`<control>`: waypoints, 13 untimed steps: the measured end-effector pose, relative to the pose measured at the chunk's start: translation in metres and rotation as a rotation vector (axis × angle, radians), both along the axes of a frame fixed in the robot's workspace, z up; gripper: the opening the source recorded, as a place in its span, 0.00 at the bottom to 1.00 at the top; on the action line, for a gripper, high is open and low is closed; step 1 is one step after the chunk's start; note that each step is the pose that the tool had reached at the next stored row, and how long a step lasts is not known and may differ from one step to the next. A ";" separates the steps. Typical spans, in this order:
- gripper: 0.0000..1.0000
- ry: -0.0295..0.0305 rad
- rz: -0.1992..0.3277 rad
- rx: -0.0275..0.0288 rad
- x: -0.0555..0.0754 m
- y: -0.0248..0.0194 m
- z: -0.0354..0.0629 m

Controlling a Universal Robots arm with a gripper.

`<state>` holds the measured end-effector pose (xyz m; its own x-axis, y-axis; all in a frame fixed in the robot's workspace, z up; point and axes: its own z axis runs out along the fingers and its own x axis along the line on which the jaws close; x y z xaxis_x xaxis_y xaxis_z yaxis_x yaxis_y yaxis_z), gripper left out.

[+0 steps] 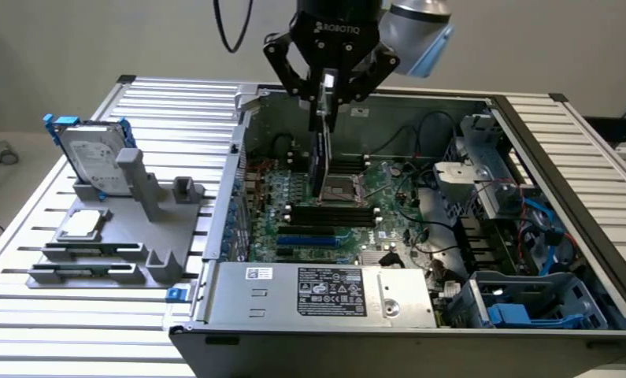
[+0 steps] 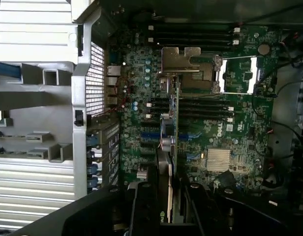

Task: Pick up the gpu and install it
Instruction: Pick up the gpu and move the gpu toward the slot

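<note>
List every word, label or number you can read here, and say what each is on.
"ROBOTIQ": on the body of the claw.
"DELL", seemingly: on the motherboard.
Black label on the power supply: too small to read.

gpu (image 1: 320, 157): top hidden in gripper (image 1: 331, 98) | arm (image 1: 418, 24): cut off (exterior view's top edge) | power supply label (image 1: 331, 291): unreadable

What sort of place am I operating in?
Probably a lab bench for computer assembly: an open computer case on a slatted table, a grey fixture holding a hard drive, the gripper holding the gpu.
</note>
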<state>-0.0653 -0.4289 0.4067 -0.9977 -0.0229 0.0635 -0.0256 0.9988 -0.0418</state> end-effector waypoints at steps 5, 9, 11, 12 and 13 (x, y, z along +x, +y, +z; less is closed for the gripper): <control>0.26 -0.0001 -0.001 0.0002 0.020 0.0013 -0.0091; 0.26 0.0016 -0.001 0.0002 0.020 0.0013 -0.0095; 0.26 0.0016 -0.001 0.0001 0.020 0.0014 -0.0094; 0.26 0.0016 -0.001 0.0001 0.020 0.0014 -0.0094; 0.26 0.0016 -0.001 0.0002 0.020 0.0014 -0.0095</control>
